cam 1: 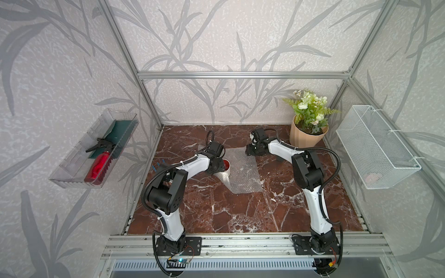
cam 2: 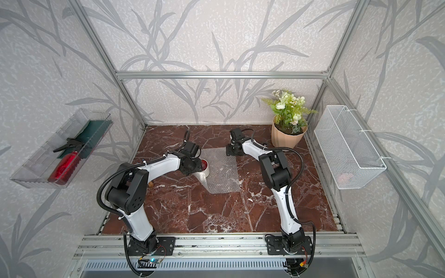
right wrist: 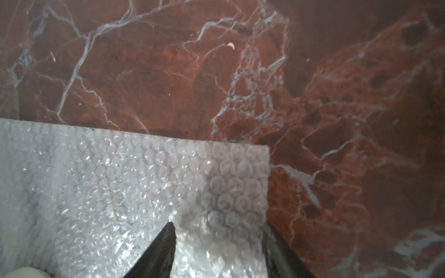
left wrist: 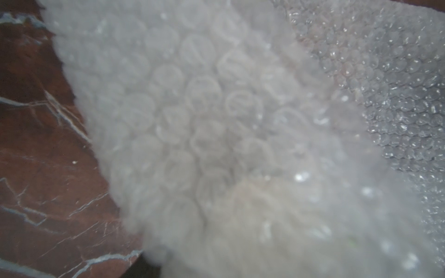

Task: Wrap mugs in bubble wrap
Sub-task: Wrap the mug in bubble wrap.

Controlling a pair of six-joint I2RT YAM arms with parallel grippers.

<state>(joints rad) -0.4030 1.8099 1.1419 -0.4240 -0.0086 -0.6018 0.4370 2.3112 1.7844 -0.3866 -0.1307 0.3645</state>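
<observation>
top views: mug (cam 1: 226, 165) stands upright on the marble table (cam 1: 216, 211), red inside facing up, at the left part of the bubble wrap (cam 1: 243, 173). same in both top views, mug (cam 2: 206, 164), wrap (cam 2: 222, 173). can't tell if the mug base sits on the sheet or just at its edge. the wrap's left-near edge looks lifted beside the mug, and the rest lies flat. left gripper (cam 1: 216, 167) is right against the mug's left side, low over that lifted edge. its fingers are hidden under the wrist, so can't tell whether they are spread or pinching. right gripper (cam 1: 250, 151) is low at the wrap's far right corner, well apart from the mug. the peach plant pot (cam 1: 305, 137) is in the far right corner of the table, away from both.

left wrist: frame is mostly filled by bubble wrap (left wrist: 204, 108), very close and blurred, raised off the table (left wrist: 36, 168). only a sliver of one finger is visible, so the grip can't be read here either.

right wrist: right gripper (right wrist: 219, 226) has its jaws spread. one of its dark fingers (right wrist: 163, 250) lies over the sheet, the other at the sheet's side edge. the wrap corner (right wrist: 240, 180) lies flat on the table (right wrist: 337, 120) between them, not pinched.
</observation>
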